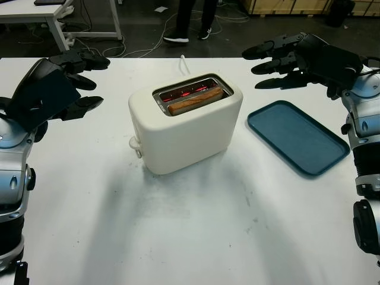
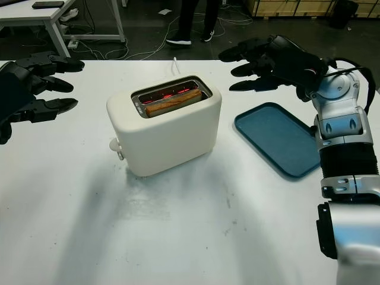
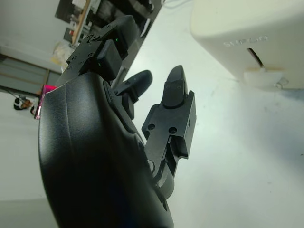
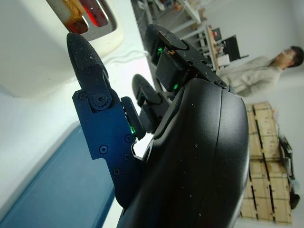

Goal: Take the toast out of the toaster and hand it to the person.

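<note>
A cream two-slot toaster stands in the middle of the white table. One slice of toast sits in its nearer slot, and the heating wires glow red in the slot behind. My right hand hovers open above the table, to the right of the toaster and beyond the tray. My left hand is open at the far left, raised well away from the toaster. A person stands on the floor past the table's far edge; only legs and shoes show.
A dark blue tray lies flat to the right of the toaster. The toaster's white cord runs off the far edge. Another table and floor cables are at the back left. Stacked wooden crates and a standing person appear in the right wrist view.
</note>
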